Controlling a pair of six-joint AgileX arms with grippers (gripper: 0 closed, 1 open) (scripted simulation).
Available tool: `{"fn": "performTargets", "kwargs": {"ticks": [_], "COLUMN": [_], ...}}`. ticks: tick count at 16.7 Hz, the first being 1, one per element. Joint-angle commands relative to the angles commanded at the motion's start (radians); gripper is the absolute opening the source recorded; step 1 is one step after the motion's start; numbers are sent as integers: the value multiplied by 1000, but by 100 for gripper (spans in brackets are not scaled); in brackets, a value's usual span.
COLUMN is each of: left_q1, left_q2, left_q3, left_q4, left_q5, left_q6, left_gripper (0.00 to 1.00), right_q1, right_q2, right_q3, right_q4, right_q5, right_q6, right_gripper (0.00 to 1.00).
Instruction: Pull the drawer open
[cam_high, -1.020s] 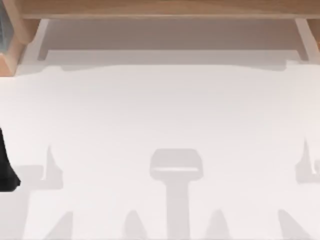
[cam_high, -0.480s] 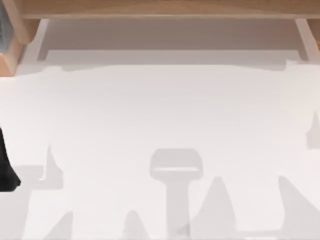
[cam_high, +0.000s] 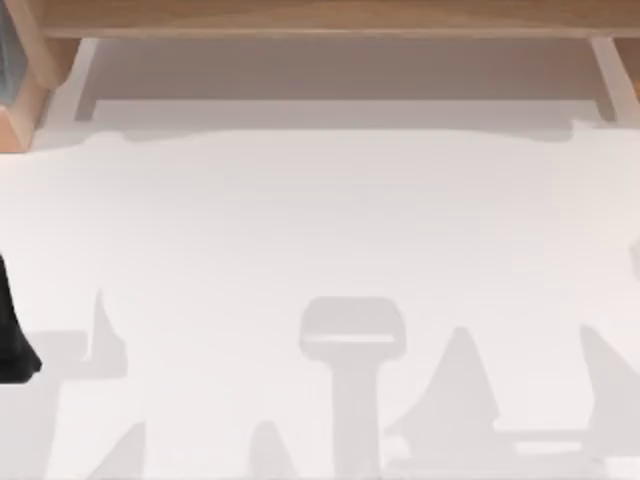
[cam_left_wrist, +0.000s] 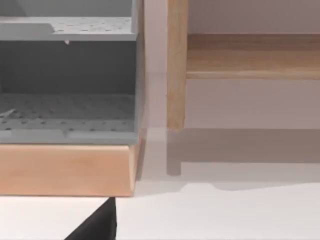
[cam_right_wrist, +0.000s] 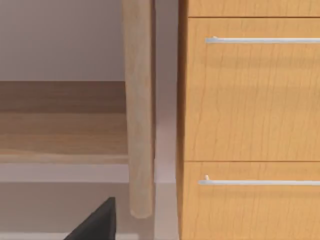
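Far left of the white tabletop (cam_high: 320, 230), at its edge in the top view — a dark piece of the left arm (cam_high: 12, 340), low on that side. Whether the left claw is open or closed, cannot tell; a black tip (cam_left_wrist: 97, 225) sits at the frame edge in the left wrist view, nothing between fingers to be seen.

Left rear corner: a wooden base (cam_left_wrist: 65, 170) carrying a grey perforated shelf unit (cam_left_wrist: 67, 80), two tiers visible, the lower tray resting directly on the wood. Just beside it stands a pale wooden post (cam_left_wrist: 176, 65), upright, its foot short of the white surface. A wooden rail (cam_high: 320, 18) runs along the back of the tabletop from left to right.

Centre of the tabletop: only grey shadows, one broad T-shape (cam_high: 352, 340) and pointed shapes to the right of it.

Right side, from the right wrist view: another upright wooden post (cam_right_wrist: 139, 105), then a wooden cabinet front just beside it. Two drawers stacked — the upper drawer (cam_right_wrist: 250, 90) with a thin silver bar handle (cam_right_wrist: 262, 40), the lower drawer (cam_right_wrist: 250, 210) with its own silver handle (cam_right_wrist: 260, 182). Both fronts sit flush, closed. A black tip (cam_right_wrist: 97, 225) of the right claw shows well apart from either handle; holding nothing visible, opening cannot tell.
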Motion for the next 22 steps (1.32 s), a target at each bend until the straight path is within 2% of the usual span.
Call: {"fn": "performTargets", "kwargs": {"ticks": [4, 8, 11, 19, 22], "left_q1": [0, 0, 0, 0, 0], "left_q2": [0, 0, 0, 0, 0], "left_q3": [0, 0, 0, 0, 0], "left_q4": [0, 0, 0, 0, 0], "left_q5": [0, 0, 0, 0, 0], "left_q6": [0, 0, 0, 0, 0], "left_gripper": [100, 100, 100, 100, 100], "right_q1": [2, -11, -21, -32, -32], "right_q2": [9, 157, 362, 1002, 1192], "right_q3": [4, 97, 207, 546, 651], "right_q4": [5, 87, 181, 456, 537], "right_q5": [2, -3, -11, -17, -10], "right_q6": [-12, -162, -379, -1136, -1367], "right_gripper": [100, 100, 100, 100, 100]}}
